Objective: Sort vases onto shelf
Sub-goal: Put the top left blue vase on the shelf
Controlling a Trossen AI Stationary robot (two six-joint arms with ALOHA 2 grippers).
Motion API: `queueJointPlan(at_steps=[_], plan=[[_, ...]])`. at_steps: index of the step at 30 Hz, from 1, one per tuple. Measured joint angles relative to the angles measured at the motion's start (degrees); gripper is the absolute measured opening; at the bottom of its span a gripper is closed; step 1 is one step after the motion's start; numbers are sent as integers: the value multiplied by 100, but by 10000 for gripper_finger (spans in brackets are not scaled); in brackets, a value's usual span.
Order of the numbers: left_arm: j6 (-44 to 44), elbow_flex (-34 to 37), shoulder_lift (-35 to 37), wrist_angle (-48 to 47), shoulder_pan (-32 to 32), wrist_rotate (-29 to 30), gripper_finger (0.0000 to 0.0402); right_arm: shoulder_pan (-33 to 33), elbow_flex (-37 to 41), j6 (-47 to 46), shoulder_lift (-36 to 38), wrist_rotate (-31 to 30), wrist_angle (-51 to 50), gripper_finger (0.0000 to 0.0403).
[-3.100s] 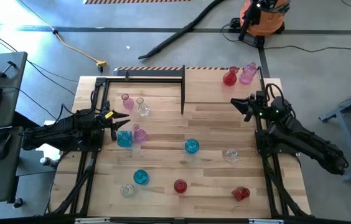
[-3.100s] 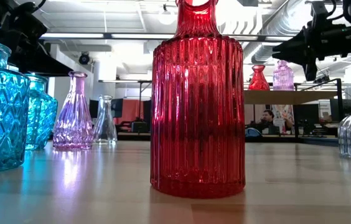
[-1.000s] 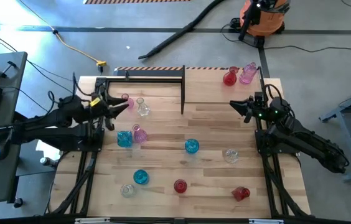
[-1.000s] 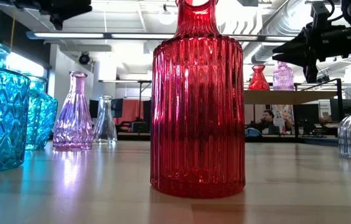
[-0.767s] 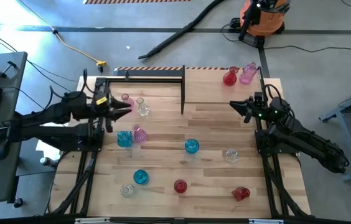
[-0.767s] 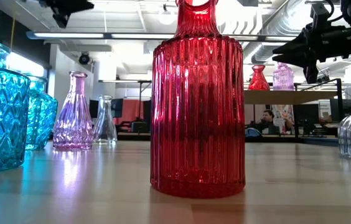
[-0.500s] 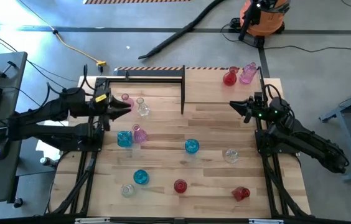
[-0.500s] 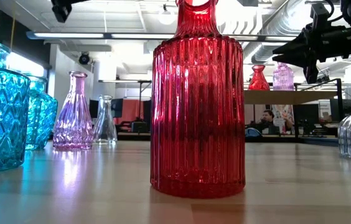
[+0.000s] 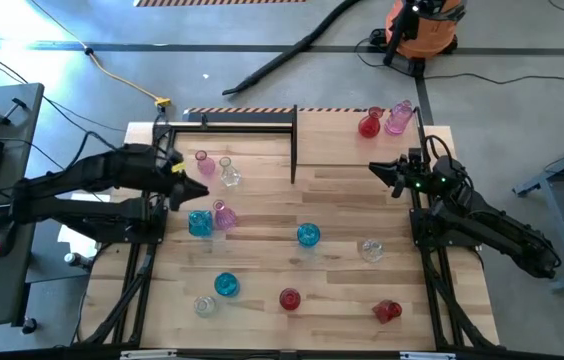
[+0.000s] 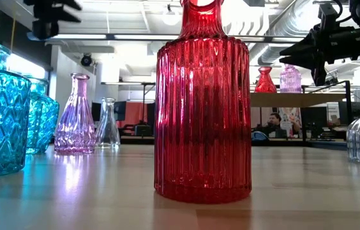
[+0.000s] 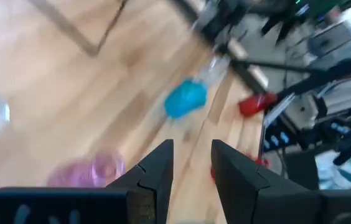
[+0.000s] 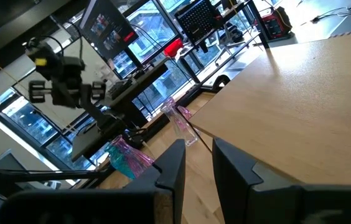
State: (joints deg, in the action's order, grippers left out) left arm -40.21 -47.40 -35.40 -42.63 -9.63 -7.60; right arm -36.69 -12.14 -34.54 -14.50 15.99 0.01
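Vases on the table (image 9: 342, 210), seen from above: a pink vase (image 9: 202, 160) and a clear vase (image 9: 229, 173) stand near the far left; a blue vase (image 9: 199, 223) touches a second pink vase (image 9: 224, 216); another blue vase (image 9: 308, 235) stands mid-table, with a clear vase (image 9: 370, 250) to its right. Along the near edge stand a blue vase (image 9: 226, 285), a small clear vase (image 9: 203, 305), a red vase (image 9: 289, 298) and a tipped red vase (image 9: 387, 311). On the shelf (image 9: 337, 125), at the far right, a red vase (image 9: 368, 125) and a pink vase (image 9: 399, 117) stand side by side, a small gap between them.

The left claw (image 9: 194, 186) hangs above the table between the far pink vase and the blue-and-pink pair. Its wrist view shows the fingers (image 11: 157, 171) spread with a clear gap, holding nothing, the second pink vase (image 11: 88, 171) blurred below.

The right claw (image 9: 375, 168) is raised at the right side of the table, below the shelf, empty. Its fingers (image 12: 172, 171) stand close together with a narrow slot between them.

The low view alone shows the ribbed wall of the near red vase (image 10: 203, 102), the two shelf vases standing upright on the plywood top (image 10: 288, 99), and a person (image 10: 271, 122) beyond the table. The high view and the left wrist view show the tipped vase.
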Motion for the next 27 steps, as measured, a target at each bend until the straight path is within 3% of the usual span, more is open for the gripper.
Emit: queueJointPlan(at_steps=[5, 14, 27], plan=[[-164, 0, -95, -287, 0, -398, 101, -1, 0, 1, -1, 0, 0, 62], [-681, 0, -290, -294, -2, -391, 101, -2, 0, 2, -2, 0, -22, 62], [-411, 2, -830, -20, -2, -378, 101, -1, 0, 1, -2, 0, -22, 62]])
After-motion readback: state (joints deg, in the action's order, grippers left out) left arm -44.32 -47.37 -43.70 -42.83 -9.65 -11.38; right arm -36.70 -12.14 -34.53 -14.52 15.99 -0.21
